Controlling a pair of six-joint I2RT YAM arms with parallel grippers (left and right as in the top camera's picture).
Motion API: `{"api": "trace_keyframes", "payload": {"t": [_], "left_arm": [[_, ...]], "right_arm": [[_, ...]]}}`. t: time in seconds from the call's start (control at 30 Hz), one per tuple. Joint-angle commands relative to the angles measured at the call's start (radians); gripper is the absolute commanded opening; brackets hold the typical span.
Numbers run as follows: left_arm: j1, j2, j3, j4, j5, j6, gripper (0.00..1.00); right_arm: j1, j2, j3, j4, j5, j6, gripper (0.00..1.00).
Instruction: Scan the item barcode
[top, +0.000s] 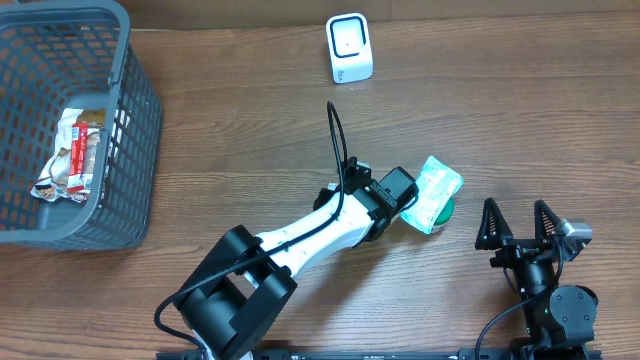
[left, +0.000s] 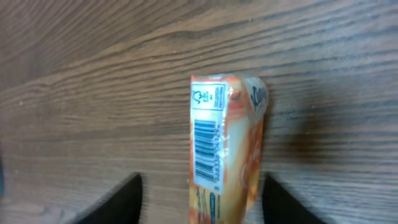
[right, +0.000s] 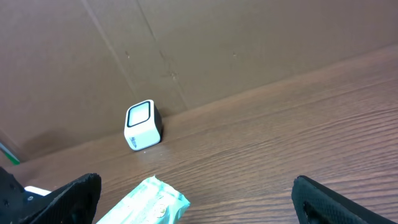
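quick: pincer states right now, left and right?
Left pincer: open, with the barcode packet standing between its fingers, not clamped.
Right pincer: wide open, holding nothing.

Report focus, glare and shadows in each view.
Overhead: even light, sharp throughout. Left wrist: the barcode on the orange glossy plastic packet is soft, with slight sheen; left tool's dark fingers blurred. Right wrist: white cube scanner crisp; right tool's fingers sharp.
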Motion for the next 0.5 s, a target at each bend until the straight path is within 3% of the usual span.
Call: {"api": "trace_keyframes", "payload": {"t": [0.0,0.07,0.17,0.2,0.4,0.47], "left_arm": [[0.013,-0.027,0.094,-0.027,0.043,-0.013,0.61],[0.03,-0.03,0.132,-0.056,0.083,-0.013,0.73],[0.07,-0.03,0.168,-0.075,0.188,-0.005,0.8],[0.088,-0.03,0.17,-0.074,0.236,0.0,0.79],[0.197,-0.028,0.163,-0.094,0.463,0.071,0.53],[0.223,-0.027,0.154,-0.094,0.509,0.091,0.5]], "right_arm": [[-0.005,-0.009,-0.01,0.006,-0.006,-0.003,1.0],[-0.005,-0.009,-0.01,0.006,-0.006,-0.003,1.0],[-0.005,-0.009,-0.01,0.006,-0.006,-0.003,1.0],[-0.005,-0.009,-0.01,0.006,-0.006,-0.003,1.0],[-0.005,-0.009,-0.01,0.006,-0.006,-0.003,1.0],[-0.005,-0.009,-0.01,0.006,-0.006,-0.003,1.0]]}}
